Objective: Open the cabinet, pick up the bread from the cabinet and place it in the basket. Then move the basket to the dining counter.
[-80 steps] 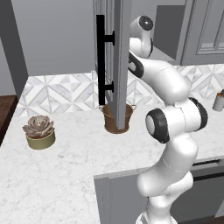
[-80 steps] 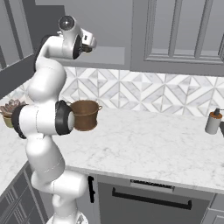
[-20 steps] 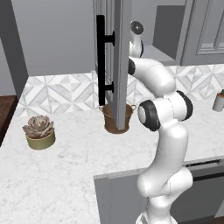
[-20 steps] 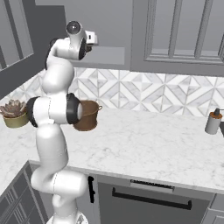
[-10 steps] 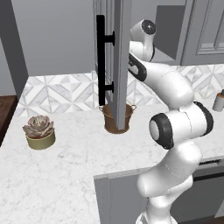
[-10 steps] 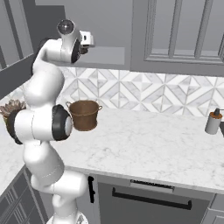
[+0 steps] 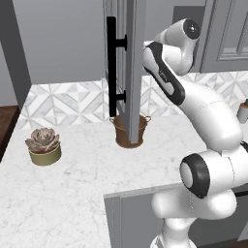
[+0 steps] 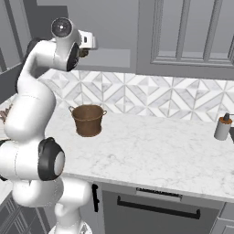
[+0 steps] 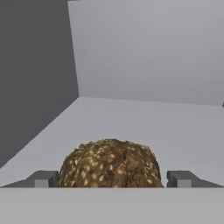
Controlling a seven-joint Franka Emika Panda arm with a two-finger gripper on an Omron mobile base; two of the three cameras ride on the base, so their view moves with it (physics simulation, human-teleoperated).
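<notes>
Here the lower part of the bread is cut off at the bottom of the hand view, so whether it meets the cabinet floor cannot be made out. It is a rounded brown lump with a seeded, rough crust, seen against the grey floor of the cabinet's interior, with bare grey walls behind and to one side. The gripper has its jaws wide apart, one dark fingertip on each side of the bread, and whether either tip touches it cannot be seen.

In the left base view the open cabinet door, seen almost edge-on with its long black bar handle, hides the gripper and part of the basket. In the right base view the hand is at the open wall cabinet, its fingers hard to make out.

The woven basket stands upright on the marble worktop; its inside looks dark and its contents cannot be told. An olive pot of pinkish succulent stands well apart to the left.
</notes>
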